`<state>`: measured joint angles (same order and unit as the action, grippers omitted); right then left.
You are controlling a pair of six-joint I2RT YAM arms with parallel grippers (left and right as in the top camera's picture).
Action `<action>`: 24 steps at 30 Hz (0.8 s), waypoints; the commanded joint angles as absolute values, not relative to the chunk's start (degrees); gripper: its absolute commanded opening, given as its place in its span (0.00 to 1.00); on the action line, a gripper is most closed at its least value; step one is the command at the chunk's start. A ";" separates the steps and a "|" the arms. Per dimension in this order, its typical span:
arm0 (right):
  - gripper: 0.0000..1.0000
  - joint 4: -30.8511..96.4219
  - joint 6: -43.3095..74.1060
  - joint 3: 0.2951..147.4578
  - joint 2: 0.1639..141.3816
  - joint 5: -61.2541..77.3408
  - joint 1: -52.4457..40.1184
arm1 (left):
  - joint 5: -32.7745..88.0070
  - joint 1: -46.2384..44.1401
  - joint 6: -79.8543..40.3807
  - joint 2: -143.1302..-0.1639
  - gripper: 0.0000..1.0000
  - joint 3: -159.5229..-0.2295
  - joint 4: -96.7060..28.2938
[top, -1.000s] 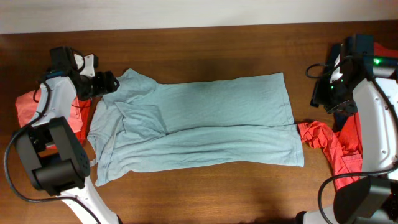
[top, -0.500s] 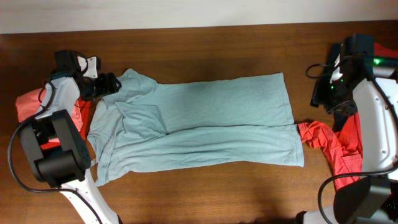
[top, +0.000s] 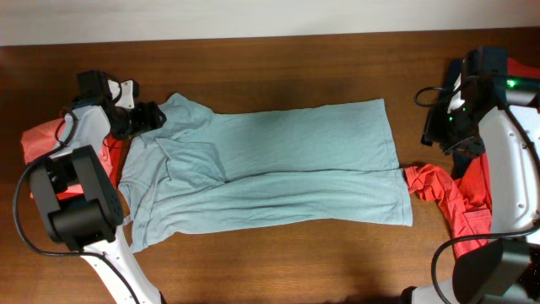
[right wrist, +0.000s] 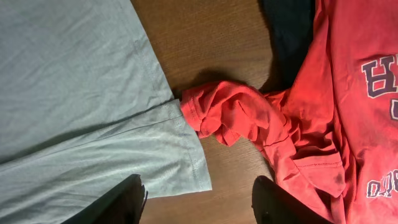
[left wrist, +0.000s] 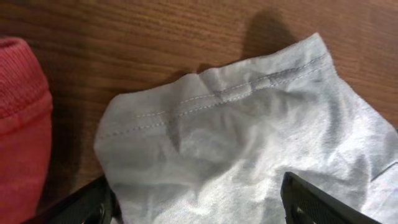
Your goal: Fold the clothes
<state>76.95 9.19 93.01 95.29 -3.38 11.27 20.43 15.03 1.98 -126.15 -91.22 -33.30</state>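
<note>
The grey-blue shirt (top: 270, 169) lies flat across the middle of the table (top: 278, 59), neck and sleeves toward 9 o'clock, hem toward 3 o'clock. One long cloth edge runs along it from 9 to 3.

My left gripper (left wrist: 196, 186) is at about 10 o'clock on the table, over the shirt's far sleeve. Its jaws are spread wide, one finger (left wrist: 93, 202) beside the sleeve's edge and one over its cloth, and they pinch nothing. A coral shirt (top: 38, 139) is bunched at 9 o'clock by the table edge, just beside that sleeve.

My right gripper (right wrist: 199, 186) is at 3 o'clock, above the shirt's hem corner. Its jaws stand apart with nothing between them. A red shirt (right wrist: 336, 124) with lettering (right wrist: 379, 81) is crumpled at 4 o'clock, a bunched fold of it touching the grey-blue hem. A navy shirt (right wrist: 292, 37) shows at 1 o'clock in the right wrist view, partly under the red one
</note>
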 commanded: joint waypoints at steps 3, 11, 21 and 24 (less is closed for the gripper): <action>0.61 77.19 9.28 93.54 94.21 -3.07 11.29 | 21.28 15.00 2.59 -127.63 0.80 -92.09 -32.99; 0.61 77.19 9.28 93.54 94.24 -3.09 11.27 | 21.78 14.68 2.61 -127.72 0.35 -92.09 -33.06; 0.61 75.64 9.26 93.54 94.24 -3.05 11.27 | 22.68 14.68 1.56 -127.59 0.01 -92.23 -35.46; 0.61 73.49 8.60 93.54 94.26 -2.74 11.27 | 22.76 14.70 1.54 -127.35 0.01 -92.49 -36.16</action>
<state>75.09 9.15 93.01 95.29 -3.38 11.27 21.34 14.90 1.96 -126.23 -91.33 -35.62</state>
